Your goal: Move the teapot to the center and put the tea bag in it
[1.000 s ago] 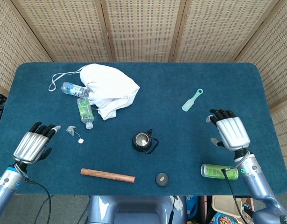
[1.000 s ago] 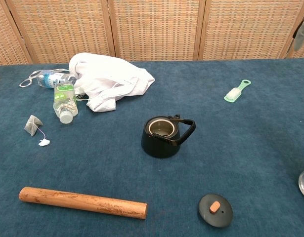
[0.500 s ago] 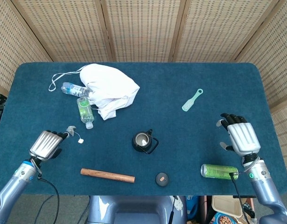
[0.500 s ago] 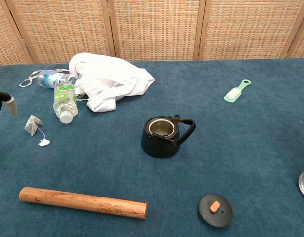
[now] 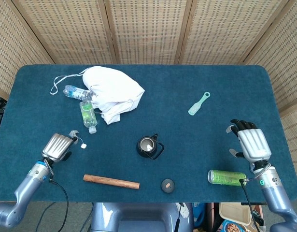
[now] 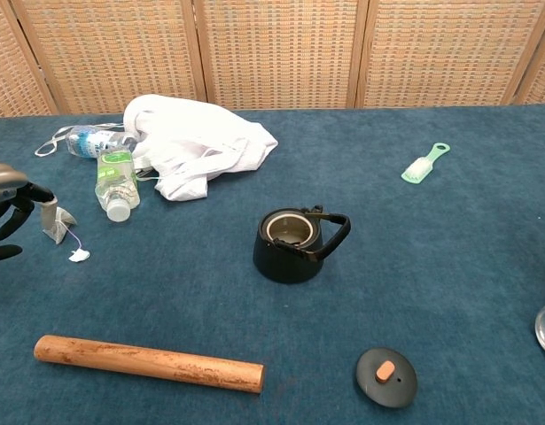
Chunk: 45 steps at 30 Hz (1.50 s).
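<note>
The black teapot [image 5: 148, 146] stands lidless near the table's middle, its handle tipped to the right; it also shows in the chest view [image 6: 294, 243]. Its lid [image 5: 167, 185] lies near the front edge. The tea bag [image 6: 59, 223] lies on the cloth at the left, its string leading to a white tag [image 6: 78, 256]. My left hand [image 5: 57, 146] hovers at the tea bag, fingers [image 6: 15, 212] apart and pointing nearly level, their tips right at the bag's left side. My right hand [image 5: 253, 144] is at the far right, fingers spread, holding nothing.
A wooden rolling pin [image 5: 111, 181] lies in front of the teapot. A white cloth [image 5: 114, 92] and two plastic bottles [image 5: 88, 113] are at the back left. A green brush [image 5: 199, 103] lies at the back right, and a green can [image 5: 227, 177] below my right hand.
My left hand has moved right and forward to the tea bag and now shows in the chest view. My right hand has drawn back toward the right front edge.
</note>
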Motion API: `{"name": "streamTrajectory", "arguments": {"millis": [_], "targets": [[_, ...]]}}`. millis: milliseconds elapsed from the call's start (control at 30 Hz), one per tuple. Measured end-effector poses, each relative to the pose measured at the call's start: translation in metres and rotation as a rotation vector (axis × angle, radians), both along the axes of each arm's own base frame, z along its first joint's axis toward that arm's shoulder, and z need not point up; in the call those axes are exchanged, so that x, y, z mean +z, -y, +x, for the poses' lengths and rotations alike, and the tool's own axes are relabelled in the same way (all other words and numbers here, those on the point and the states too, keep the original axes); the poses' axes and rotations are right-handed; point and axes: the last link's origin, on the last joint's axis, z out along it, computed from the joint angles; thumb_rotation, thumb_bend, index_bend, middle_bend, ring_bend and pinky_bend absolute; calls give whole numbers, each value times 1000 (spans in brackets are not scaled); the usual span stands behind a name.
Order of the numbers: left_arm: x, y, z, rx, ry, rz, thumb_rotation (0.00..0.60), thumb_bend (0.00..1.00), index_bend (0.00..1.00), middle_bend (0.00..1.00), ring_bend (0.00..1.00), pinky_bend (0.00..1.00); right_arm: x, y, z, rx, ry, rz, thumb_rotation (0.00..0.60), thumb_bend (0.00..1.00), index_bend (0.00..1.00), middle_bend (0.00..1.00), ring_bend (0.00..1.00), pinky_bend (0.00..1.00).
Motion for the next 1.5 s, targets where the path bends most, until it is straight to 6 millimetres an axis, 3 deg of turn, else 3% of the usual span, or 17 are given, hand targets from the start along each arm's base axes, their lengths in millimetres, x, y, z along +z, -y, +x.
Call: {"name": "streamTrajectory", "arguments": {"millis": [567, 1500], "targets": [[-32, -16, -2, 42, 31, -11, 600, 358, 474, 669, 650, 651, 2, -3, -14, -38, 10, -3, 600, 198, 409, 281, 246, 313], [-53, -27, -4, 84, 43, -9, 600, 359, 499, 673, 653, 651, 9, -11, -28, -85, 19, -20, 600, 198, 409, 279, 243, 312]]}}
